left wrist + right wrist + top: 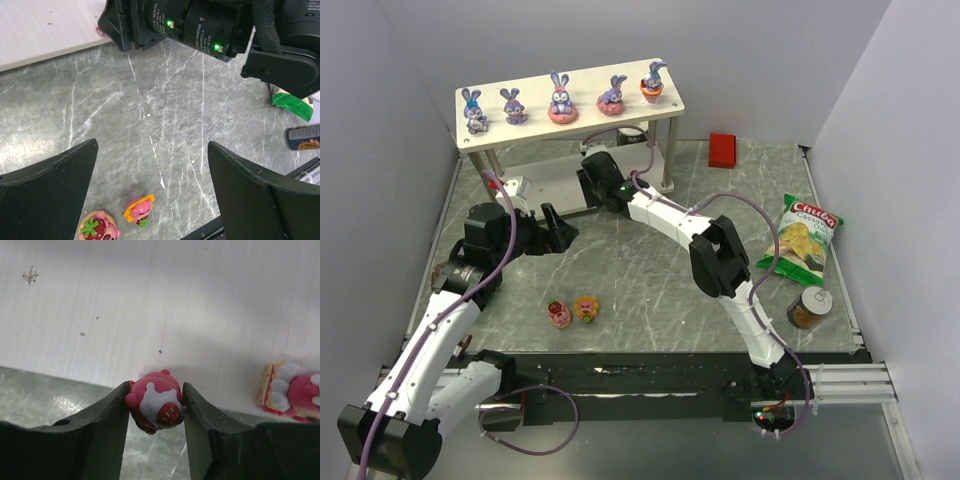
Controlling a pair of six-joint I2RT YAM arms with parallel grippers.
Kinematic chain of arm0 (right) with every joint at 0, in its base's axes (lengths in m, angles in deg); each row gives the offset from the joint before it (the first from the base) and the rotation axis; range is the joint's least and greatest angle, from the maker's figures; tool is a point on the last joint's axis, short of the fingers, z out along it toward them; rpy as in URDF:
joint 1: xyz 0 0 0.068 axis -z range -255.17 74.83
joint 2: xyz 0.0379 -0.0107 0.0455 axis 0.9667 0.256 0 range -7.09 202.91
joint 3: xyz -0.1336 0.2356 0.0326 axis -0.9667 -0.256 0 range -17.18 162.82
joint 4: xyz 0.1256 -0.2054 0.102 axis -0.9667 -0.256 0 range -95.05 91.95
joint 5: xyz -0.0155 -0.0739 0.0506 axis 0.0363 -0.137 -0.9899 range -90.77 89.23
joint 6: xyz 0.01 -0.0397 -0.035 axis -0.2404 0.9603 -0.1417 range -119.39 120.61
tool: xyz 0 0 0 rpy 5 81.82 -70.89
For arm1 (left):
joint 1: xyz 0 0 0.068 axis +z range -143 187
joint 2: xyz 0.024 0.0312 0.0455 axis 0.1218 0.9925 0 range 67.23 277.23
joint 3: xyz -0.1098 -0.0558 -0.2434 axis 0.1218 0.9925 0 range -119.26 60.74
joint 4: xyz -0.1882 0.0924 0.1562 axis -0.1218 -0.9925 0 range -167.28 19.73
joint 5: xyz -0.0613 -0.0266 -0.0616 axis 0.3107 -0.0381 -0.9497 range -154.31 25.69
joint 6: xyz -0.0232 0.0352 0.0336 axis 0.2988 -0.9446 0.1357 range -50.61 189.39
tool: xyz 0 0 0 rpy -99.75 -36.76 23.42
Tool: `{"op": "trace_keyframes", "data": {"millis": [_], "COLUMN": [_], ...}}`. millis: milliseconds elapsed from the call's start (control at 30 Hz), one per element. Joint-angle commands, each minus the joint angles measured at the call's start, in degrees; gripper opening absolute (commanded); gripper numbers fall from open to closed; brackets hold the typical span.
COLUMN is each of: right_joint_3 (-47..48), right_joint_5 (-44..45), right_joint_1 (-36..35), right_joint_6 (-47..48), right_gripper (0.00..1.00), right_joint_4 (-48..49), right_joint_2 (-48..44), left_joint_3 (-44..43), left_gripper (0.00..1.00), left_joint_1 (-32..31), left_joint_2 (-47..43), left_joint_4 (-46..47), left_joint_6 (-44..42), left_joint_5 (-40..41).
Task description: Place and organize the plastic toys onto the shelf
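In the right wrist view, my right gripper (pixel 156 415) is clenched on a pink-red sweet (pixel 152 397) with white icing and a strawberry. It sits at the lower centre of the frame, right at the near edge of the shelf's lower board (pixel 150 305). I cannot tell whether the sweet touches the board. A pink-and-white cake slice (pixel 290 390) lies on that board at the right edge of the frame.

From overhead, the shelf (pixel 535 126) stands at the upper centre, with a row of five purple bunnies (pixel 561 98) on its top tier. My right arm reaches in under that tier.

My left gripper (pixel 558 232) hangs left of centre, released and spread wide, grasping nothing. Below it on the grey table (pixel 650 290), two more sweets stand just beside each other: a strawberry-topped sweet (pixel 97 227) and a yellow-rimmed pink sweet (pixel 140 209).
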Motion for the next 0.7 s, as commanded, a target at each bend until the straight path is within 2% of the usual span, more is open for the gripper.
{"op": "trace_keyframes", "data": {"millis": [0,333,667], "right_joint_3": [2.94,3.29,7.51], "right_joint_5": [-1.65,-2.53,-2.44], "right_joint_1": [1.29,1.73,2.35], "right_joint_6": [1.69,1.43,0.03], "right_gripper": [0.06,0.09,0.2], "right_joint_4": [2.56,2.3,-1.83], "right_joint_2": [0.75,2.68,5.41], "left_joint_3": [-1.17,-1.08,-1.17], "left_gripper": [0.96,0.96,0.96], "left_joint_1": [-0.07,-0.16,-0.07], "left_joint_2": [-0.05,0.12,0.21], "left_joint_4": [2.36,2.54,2.36], "left_joint_6": [-0.49,-0.76,-0.76], "left_joint_5": [-1.32,-1.67,-1.84]}}
